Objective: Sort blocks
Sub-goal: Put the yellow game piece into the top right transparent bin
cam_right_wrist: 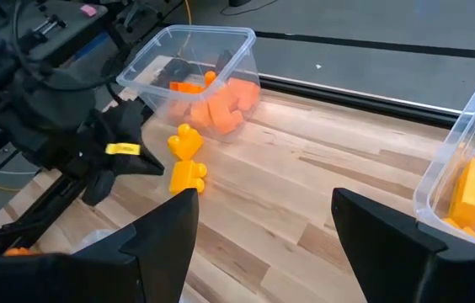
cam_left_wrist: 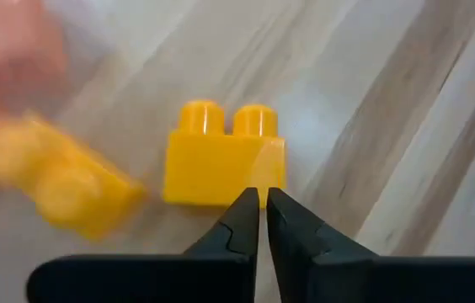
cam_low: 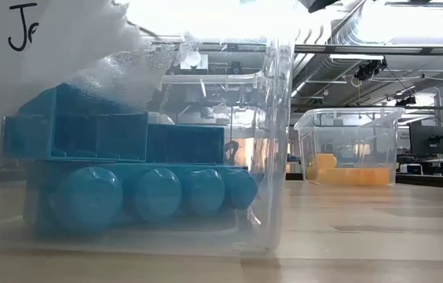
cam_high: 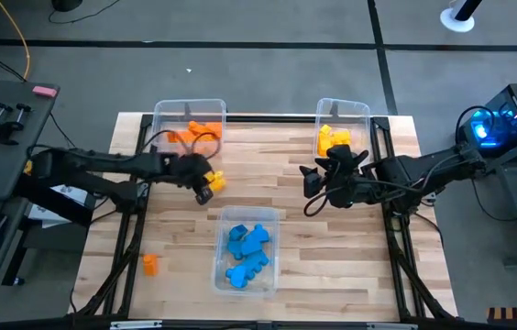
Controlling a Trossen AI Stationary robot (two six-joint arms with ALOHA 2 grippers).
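1. The left gripper point(cam_left_wrist: 262, 206) is clenched on nothing, its tips just in front of a yellow block point(cam_left_wrist: 223, 160) on the table point(cam_high: 359, 247).
2. A second yellow block point(cam_left_wrist: 52, 181) lies just beside it (near the bin of orange blocks point(cam_high: 190, 128)).
3. The right gripper point(cam_right_wrist: 263, 219) hangs released, empty, beside the yellow bin point(cam_high: 343, 124).
4. Blue blocks point(cam_high: 245, 249) fill the near bin; one orange block point(cam_high: 150, 265) lies apart.

Blue blocks point(cam_low: 135, 177) in near bin point(cam_low: 278, 141); yellow blocks point(cam_low: 347, 173) beyond
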